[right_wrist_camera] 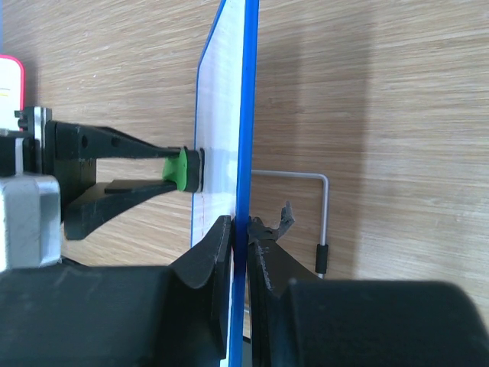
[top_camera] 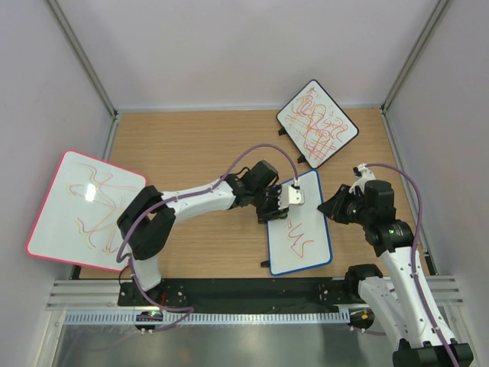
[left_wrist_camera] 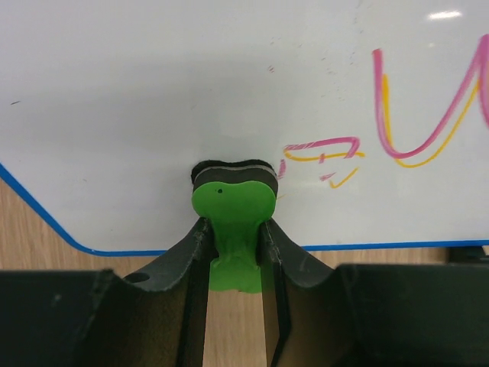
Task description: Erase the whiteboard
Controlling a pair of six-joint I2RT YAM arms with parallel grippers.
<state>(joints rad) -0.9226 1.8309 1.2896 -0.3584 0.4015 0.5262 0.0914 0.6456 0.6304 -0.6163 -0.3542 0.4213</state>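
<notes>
Right now the left end effector (left_wrist_camera: 233, 229) is closed tight on the green handle of an eraser (left_wrist_camera: 231, 200), and the eraser's dark felt pad presses flat against the white face of the whiteboard (top_camera: 312, 200), close to one blue-framed edge. Just beside the pad is a short pink-and-yellow stroke, and a larger looping stroke (left_wrist_camera: 428, 115) sits further along. The area around the eraser is otherwise white. The right end effector (right_wrist_camera: 246, 229) pinches the board's blue frame between its two fingers, which are nearly together with only the rim between them. A bent wire leg (right_wrist_camera: 302, 177) shows behind the board. The board sits on the wooden table (top_camera: 199, 145) between the two arms. A pink-framed board (top_camera: 84, 205) lies at the far left and a black-framed, heavily scribbled board (top_camera: 315, 122) near the back.
</notes>
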